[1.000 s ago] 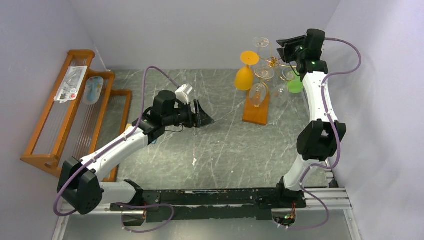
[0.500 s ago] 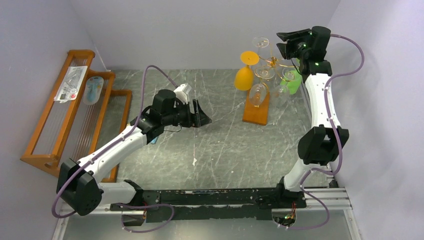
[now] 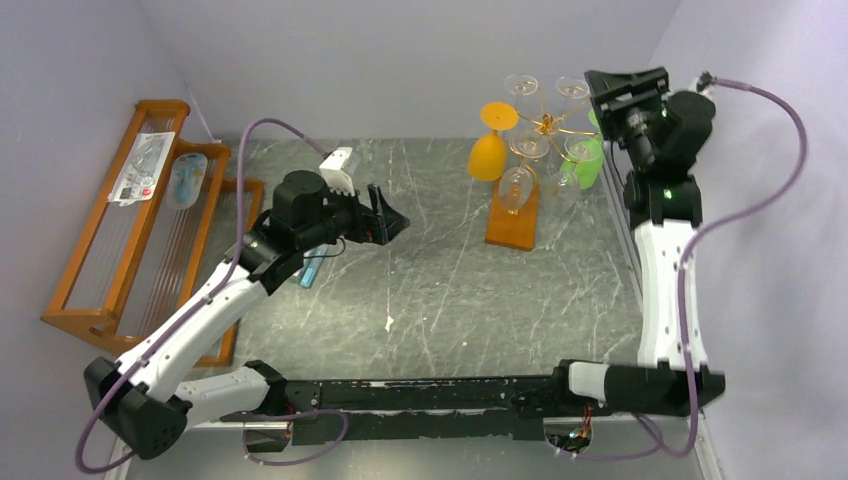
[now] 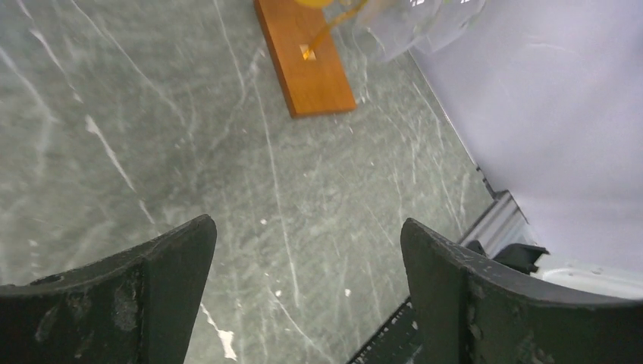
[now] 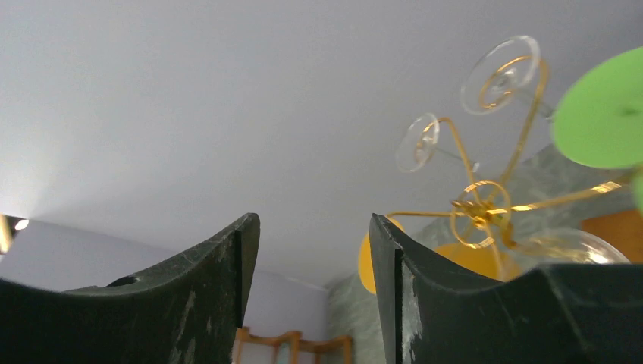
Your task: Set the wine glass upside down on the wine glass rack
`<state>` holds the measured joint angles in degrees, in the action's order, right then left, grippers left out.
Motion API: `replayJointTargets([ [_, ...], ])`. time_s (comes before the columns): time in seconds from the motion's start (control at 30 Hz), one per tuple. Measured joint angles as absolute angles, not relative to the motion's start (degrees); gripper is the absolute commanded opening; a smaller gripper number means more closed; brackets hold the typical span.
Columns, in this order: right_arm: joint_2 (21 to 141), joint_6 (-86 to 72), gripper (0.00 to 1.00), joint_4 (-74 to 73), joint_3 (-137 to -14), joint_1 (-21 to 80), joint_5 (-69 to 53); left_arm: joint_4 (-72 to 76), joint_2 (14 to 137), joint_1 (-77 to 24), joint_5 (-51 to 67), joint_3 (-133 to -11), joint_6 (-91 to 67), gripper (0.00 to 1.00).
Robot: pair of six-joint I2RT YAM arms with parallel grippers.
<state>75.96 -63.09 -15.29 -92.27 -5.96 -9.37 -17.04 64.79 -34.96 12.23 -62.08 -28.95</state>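
Top external view: recorded green wine glass [image 3: 587, 163] hung bowl-down on wine glass rack [image 3: 510, 228], among orange glass [image 3: 488, 155] and clear glasses [image 3: 515, 188]; judged placement done, retreat alone outstanding. Logged right gripper [image 3: 625, 85] just beside rack, fingers spread, empty; left gripper [image 3: 388, 215] spread wide, empty, above grey marbled table [image 3: 450, 290]; pale lilac walls [image 3: 350, 60] around

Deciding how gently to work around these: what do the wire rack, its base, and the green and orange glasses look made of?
Wine glass rack: thin metal wire with a shiny gold finish that glints. Base: wood, smooth, orange-brown. Green glass and orange glass: solid flat colour, likely plastic, possibly coated glass.
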Motion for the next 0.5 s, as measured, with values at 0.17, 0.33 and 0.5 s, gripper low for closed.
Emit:
replayJointTargets([
  [0.17,60.9,-49.7,0.64,-18.2,-83.7,-6.1,-2.4,-18.2,58.9,-35.0,7.0,-62.9,-24.4,0.96],
  [0.33,45.1,-38.6,0.69,-24.6,-73.1,-6.2,4.8,-19.7,53.9,-35.0,2.0,-63.7,-20.3,0.96],
  [0.5,35.2,-32.5,0.7,-34.3,-66.2,-6.3,12.2,-22.3,53.3,-35.0,-3.2,-67.1,-17.2,0.96],
])
